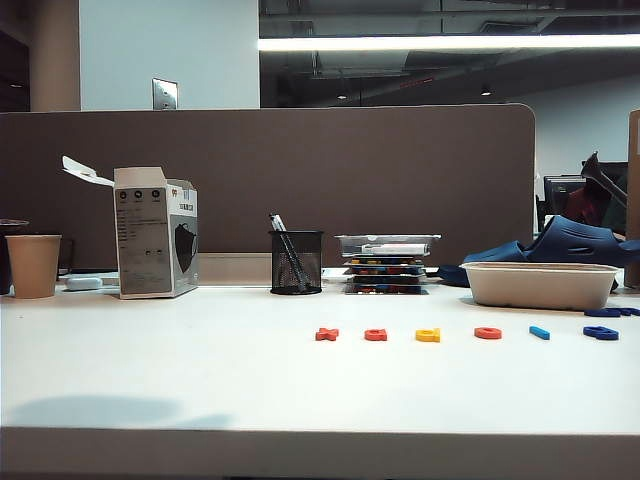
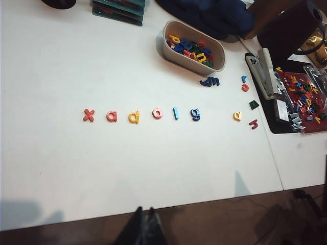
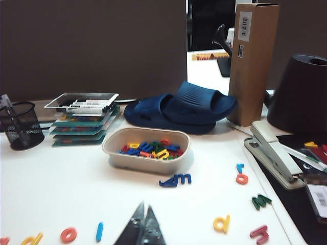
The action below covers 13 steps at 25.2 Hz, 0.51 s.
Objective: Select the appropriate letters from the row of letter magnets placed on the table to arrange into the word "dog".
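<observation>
Row of letter magnets [image 2: 140,115] sitting untouched on the white table [image 2: 61,61], both claws clenched on nothing.

Reading along the row in the left wrist view: red-orange x [image 2: 89,116], red-orange a [image 2: 111,117], yellow d [image 2: 134,117], red-orange o [image 2: 157,113], light blue bar [image 2: 176,113], dark blue g [image 2: 195,114], all spaced apart, none touching. Left gripper [image 2: 144,217] hanging past the table's near edge, jaws pinched together, well apart from the row. Right gripper [image 3: 143,219] also pinched tight, poking in high over the table, well away from the bar, holding nothing. Beige tub [image 3: 146,151] full of mixed coloured letters further back, navy slipper [image 3: 181,108] behind it, mesh pen cup [image 1: 296,262] and stacked trays [image 1: 386,264] against the brown partition [image 1: 300,170].
</observation>
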Each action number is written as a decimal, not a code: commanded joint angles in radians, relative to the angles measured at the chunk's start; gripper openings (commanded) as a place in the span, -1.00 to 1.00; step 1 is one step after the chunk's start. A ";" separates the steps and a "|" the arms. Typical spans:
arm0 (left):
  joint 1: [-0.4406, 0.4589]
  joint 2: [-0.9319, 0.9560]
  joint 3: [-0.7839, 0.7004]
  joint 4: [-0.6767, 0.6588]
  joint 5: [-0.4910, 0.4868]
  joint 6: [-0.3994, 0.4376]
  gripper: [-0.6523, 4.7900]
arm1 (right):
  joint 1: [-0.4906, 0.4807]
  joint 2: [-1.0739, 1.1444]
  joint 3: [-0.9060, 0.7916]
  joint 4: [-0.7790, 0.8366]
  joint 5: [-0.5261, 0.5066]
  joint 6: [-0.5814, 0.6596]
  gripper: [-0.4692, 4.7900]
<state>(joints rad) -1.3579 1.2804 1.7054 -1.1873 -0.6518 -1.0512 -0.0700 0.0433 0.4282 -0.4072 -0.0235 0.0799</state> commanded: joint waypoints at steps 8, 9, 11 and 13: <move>0.000 -0.002 0.003 0.007 -0.006 0.004 -0.78 | 0.004 0.517 0.462 -0.289 -0.161 -0.002 -0.84; 0.000 -0.002 0.003 0.007 -0.006 0.004 -0.78 | 0.007 0.572 0.509 -0.314 -0.178 -0.002 -0.84; 0.000 -0.002 0.003 0.007 -0.006 0.004 -0.78 | 0.018 0.653 0.579 -0.351 -0.214 -0.001 -0.84; 0.000 -0.002 0.003 0.007 -0.006 0.004 -0.78 | 0.041 0.744 0.649 -0.375 -0.256 0.008 -0.84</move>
<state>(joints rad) -1.3582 1.2804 1.7058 -1.1870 -0.6518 -1.0508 -0.0441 0.7448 1.0428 -0.7692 -0.2352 0.0811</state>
